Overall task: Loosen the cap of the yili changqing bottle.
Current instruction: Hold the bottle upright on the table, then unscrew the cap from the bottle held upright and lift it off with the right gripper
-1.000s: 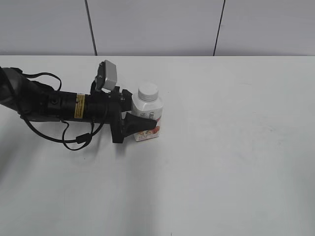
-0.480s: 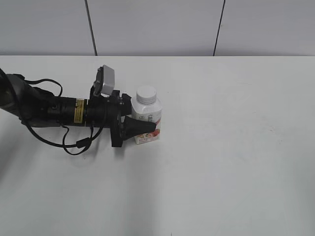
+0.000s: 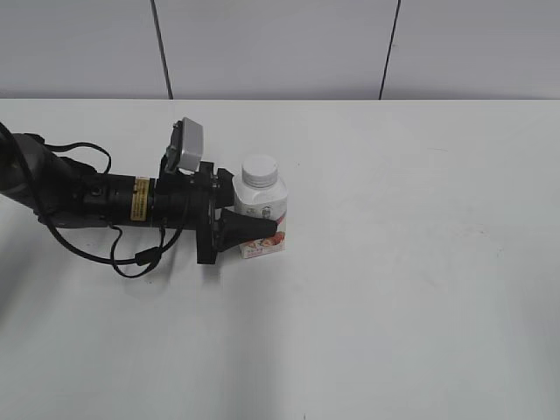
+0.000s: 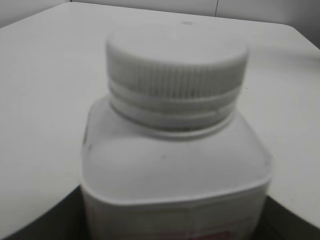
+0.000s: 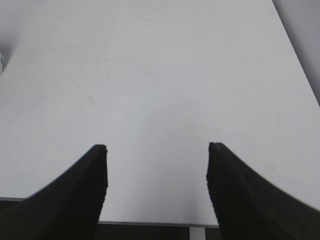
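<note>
The yili changqing bottle (image 3: pixel 262 199) stands upright on the white table, its pink and red label low on the body. Its white ribbed cap (image 3: pixel 260 169) is on the neck. My left gripper (image 3: pixel 259 219) reaches in from the left and is part open around the bottle's lower body; the near finger crosses the label and the far finger is hidden behind the bottle. The left wrist view is filled by the cap (image 4: pixel 177 60) and the bottle's shoulder (image 4: pixel 175 160), with dark jaws (image 4: pixel 175 227) at both lower corners. My right gripper (image 5: pixel 156 150) is open and empty above bare table.
The white table (image 3: pixel 411 262) stretches to the right of and in front of the bottle. A grey wall stands behind it. The right wrist view shows the table's edge (image 5: pixel 150 222) just under the fingers. The left arm's cable (image 3: pixel 131 258) loops on the table.
The left arm has lowered and levelled out, and its near finger has settled across the bottle's label. The bottle has shifted slightly and stays upright.
</note>
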You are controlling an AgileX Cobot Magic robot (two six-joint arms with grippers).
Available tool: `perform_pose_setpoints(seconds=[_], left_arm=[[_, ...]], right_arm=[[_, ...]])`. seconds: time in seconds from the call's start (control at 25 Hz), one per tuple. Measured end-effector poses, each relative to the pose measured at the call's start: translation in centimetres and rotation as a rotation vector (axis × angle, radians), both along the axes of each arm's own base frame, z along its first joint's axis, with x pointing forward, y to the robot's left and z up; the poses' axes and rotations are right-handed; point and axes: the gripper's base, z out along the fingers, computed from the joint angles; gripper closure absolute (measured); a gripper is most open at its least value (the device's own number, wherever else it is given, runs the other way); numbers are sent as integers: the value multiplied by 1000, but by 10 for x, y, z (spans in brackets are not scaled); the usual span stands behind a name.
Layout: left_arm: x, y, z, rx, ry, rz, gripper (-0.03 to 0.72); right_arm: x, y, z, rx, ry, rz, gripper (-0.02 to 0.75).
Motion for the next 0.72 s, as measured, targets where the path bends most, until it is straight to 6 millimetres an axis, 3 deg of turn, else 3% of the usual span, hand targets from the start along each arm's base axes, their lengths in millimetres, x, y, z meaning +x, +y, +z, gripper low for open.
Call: perform_pose_setpoints(seconds=[0.72], left_arm=[[0,0,0,-2,1,-1,274]], right_arm=[[0,0,0,0,0,0,240]])
